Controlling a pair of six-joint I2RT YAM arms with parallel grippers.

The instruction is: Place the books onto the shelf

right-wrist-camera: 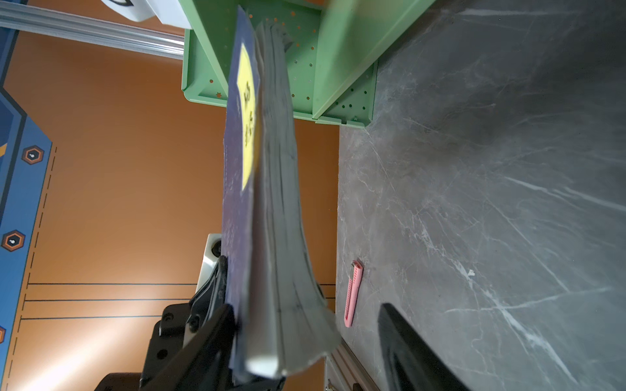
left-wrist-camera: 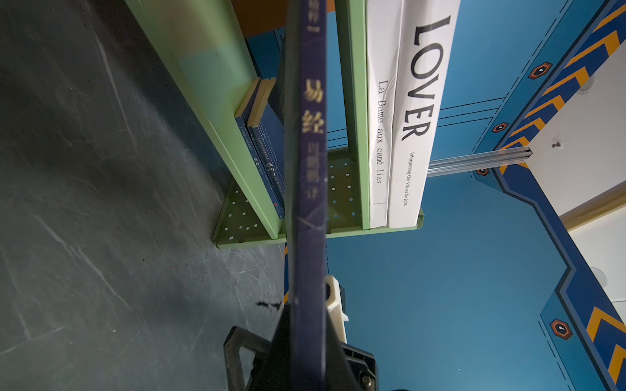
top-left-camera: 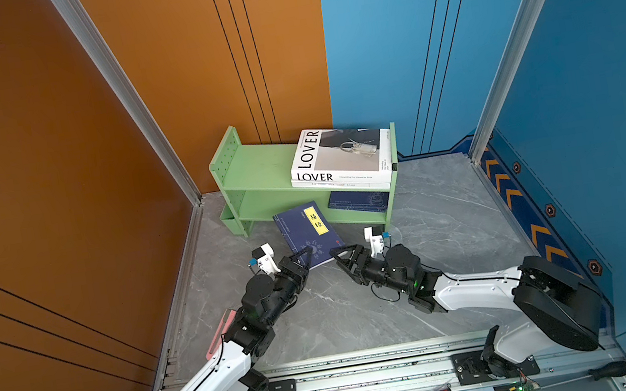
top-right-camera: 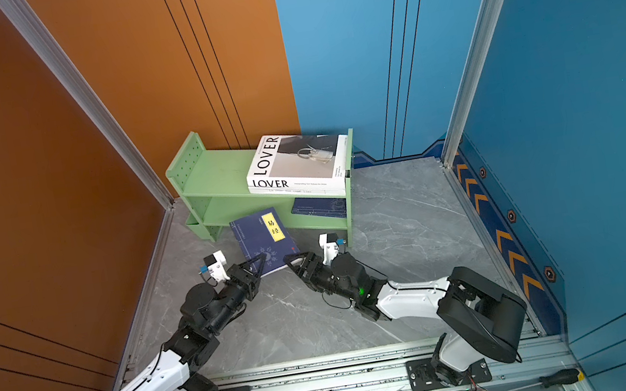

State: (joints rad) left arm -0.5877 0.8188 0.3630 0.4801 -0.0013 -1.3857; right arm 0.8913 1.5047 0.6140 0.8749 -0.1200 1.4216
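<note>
left wrist — navy gold-lettered book tight in left tool; right tool agape

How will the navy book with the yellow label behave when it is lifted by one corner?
Probably floppy: in the right wrist view the navy book curves and its pages fan apart. Probably light: the shut left jaws seem to carry it by one corner. It may sag until the open right jaws close on it.
</note>
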